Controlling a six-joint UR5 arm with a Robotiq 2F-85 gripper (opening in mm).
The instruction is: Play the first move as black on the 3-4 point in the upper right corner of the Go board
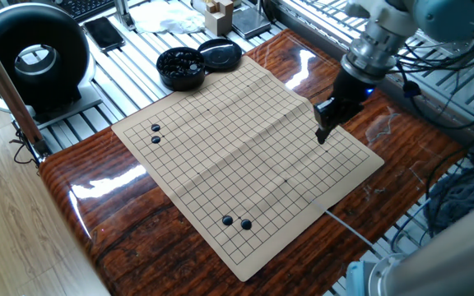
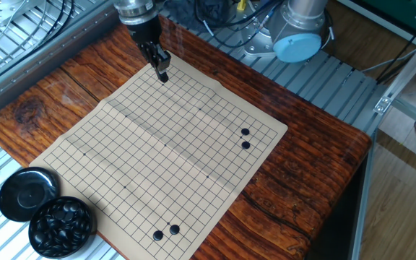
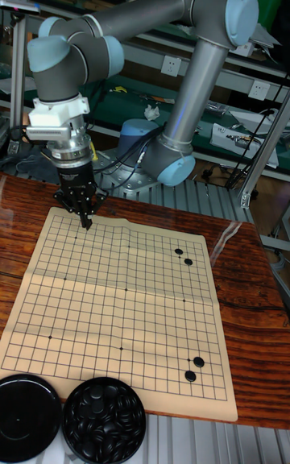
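A glossy reddish wood bench point(image 1: 122, 205) fills the scene, with slatted metal surfaces and tangled cables around it. A tan paper Go board point(image 1: 245, 164) with a thin black grid lies flat on the bench, creased across its middle.

The claw point(image 1: 322, 136) points down over the board near its right-hand corner in one fixed view; in the other fixed view the claw point(image 2: 162, 75) is at the upper left of the frame, and in the tall fixed view the claw point(image 3: 84, 222) sits near the board's upper left corner. Its two fingers are drawn close together at the tip, which hangs some way above the grid. Whether a stone is pinched between them cannot be told.

Four black stones lie on the board in two close pairs: one pair point(image 1: 155, 133) toward the left corner in one fixed view, the other pair point(image 1: 236, 222) near the bottom corner. Both are well apart from the claw.

A round bowl of black stones point(image 1: 180, 66) stands just off the board's top corner, with its black lid point(image 1: 220, 53) beside it.
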